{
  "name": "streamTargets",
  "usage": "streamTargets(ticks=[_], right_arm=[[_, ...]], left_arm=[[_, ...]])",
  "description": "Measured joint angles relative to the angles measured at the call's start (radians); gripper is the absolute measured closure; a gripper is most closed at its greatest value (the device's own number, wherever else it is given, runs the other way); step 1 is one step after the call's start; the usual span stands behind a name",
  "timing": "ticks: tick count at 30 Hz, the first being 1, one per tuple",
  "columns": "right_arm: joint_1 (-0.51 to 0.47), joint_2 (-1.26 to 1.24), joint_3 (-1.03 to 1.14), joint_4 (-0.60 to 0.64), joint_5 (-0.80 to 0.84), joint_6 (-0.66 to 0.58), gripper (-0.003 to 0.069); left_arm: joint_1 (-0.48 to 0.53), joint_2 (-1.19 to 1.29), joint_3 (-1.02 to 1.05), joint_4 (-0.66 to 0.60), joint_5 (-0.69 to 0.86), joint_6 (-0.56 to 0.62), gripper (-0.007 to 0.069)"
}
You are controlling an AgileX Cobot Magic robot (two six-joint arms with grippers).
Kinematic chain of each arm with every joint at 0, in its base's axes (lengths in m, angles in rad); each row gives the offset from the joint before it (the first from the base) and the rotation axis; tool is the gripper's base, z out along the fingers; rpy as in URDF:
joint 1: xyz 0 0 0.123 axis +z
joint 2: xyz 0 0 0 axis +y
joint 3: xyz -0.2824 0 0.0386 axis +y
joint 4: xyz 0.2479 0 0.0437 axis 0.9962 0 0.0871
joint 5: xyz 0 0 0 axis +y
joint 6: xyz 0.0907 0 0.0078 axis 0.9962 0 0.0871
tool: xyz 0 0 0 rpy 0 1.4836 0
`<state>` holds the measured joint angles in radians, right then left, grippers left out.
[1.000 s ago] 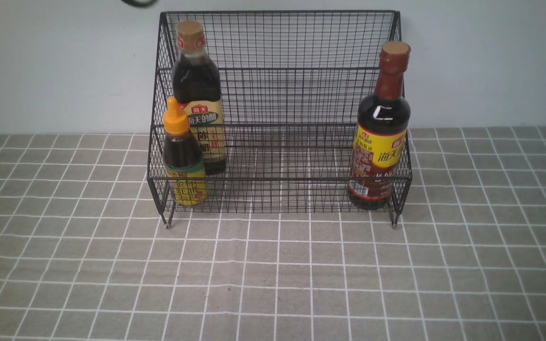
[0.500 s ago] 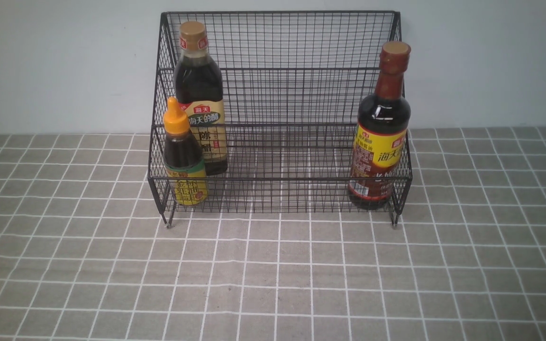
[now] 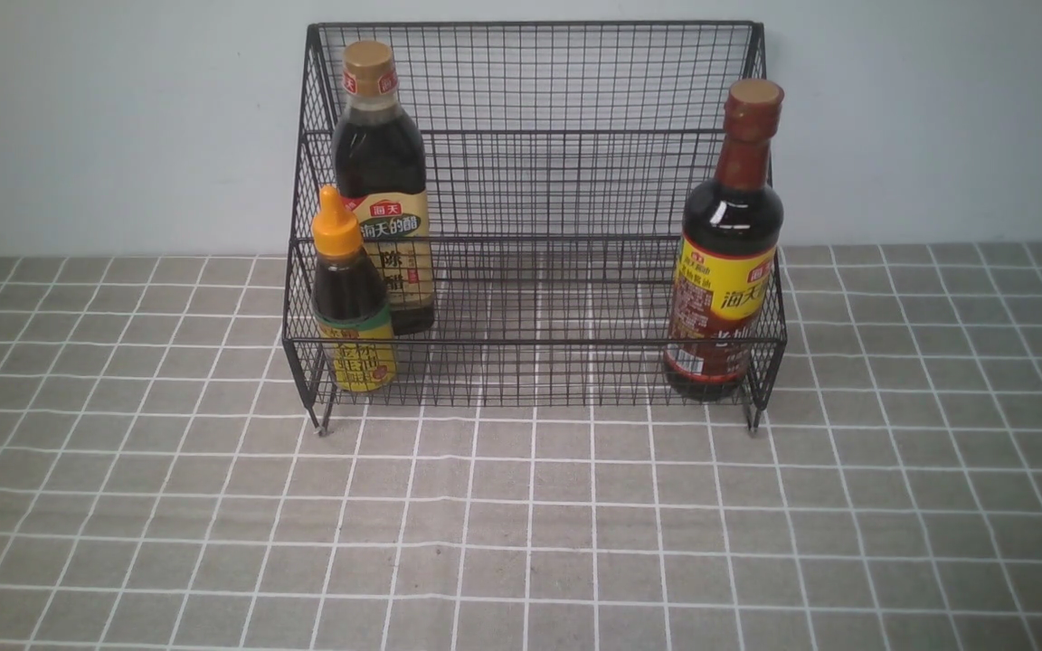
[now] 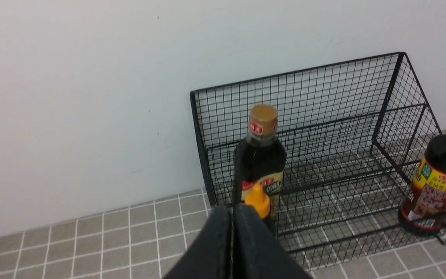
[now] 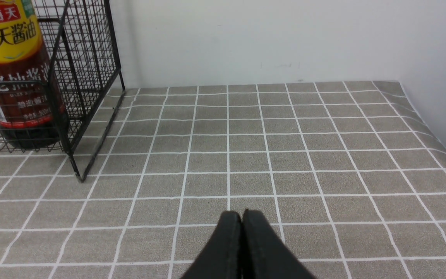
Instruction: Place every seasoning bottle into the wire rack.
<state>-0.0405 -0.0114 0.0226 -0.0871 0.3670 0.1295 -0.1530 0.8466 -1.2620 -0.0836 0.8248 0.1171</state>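
The black wire rack (image 3: 539, 81) stands against the wall. The gold-capped bottle (image 3: 383, 190) stands on its upper tier at the left. The small orange-nozzled bottle (image 3: 347, 298) stands in front of it on the lower tier. The brown-necked bottle (image 3: 731, 253) stands at the lower tier's right end. Neither gripper shows in the front view. In the left wrist view my left gripper (image 4: 232, 211) is shut and empty, apart from the rack (image 4: 296, 81), near the orange nozzle (image 4: 258, 198). In the right wrist view my right gripper (image 5: 241, 215) is shut and empty above the cloth, right of the rack's corner (image 5: 68, 147).
A grey tablecloth (image 3: 521, 524) with a white grid covers the table. A pale wall (image 3: 105, 127) rises right behind the rack. In the right wrist view the cloth's edge (image 5: 428, 124) meets a side wall at the far right.
A dark shape at the top edge of the front view one second ago has gone out of view. The gold-capped bottle has shifted slightly right and now stands still.
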Motion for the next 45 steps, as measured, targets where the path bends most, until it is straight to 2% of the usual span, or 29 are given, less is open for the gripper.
streamTargets(ticks=[6,11,22,29,35,39,45], right_arm=[[0.0,0.0,0.0,0.0,0.0,0.0,0.0673],[0.0,0.0,0.0,0.0,0.0,0.0,0.0673],[0.0,0.0,0.0,0.0,0.0,0.001,0.0673],[0.0,0.0,0.0,0.0,0.0,0.001,0.0673],[0.0,0.0,0.0,0.0,0.0,0.001,0.0673],[0.0,0.0,0.0,0.0,0.001,0.001,0.0673],[0.0,0.0,0.0,0.0,0.004,0.001,0.0673]], left_arm=[[0.0,-0.282,0.397,-0.002,-0.072,0.0,0.0631],[0.0,-0.396,0.565,-0.003,-0.072,0.0,0.0631],[0.0,-0.499,0.636,-0.019,-0.083,0.0,0.0631],[0.009,-0.636,0.807,-0.005,-0.205,0.0,0.0631],[0.044,-0.84,1.111,0.039,-0.318,0.0,0.0631],[0.059,-0.858,1.246,0.045,-0.364,0.0,0.0631],[0.062,-0.858,1.284,0.045,-0.426,-0.001,0.0631]])
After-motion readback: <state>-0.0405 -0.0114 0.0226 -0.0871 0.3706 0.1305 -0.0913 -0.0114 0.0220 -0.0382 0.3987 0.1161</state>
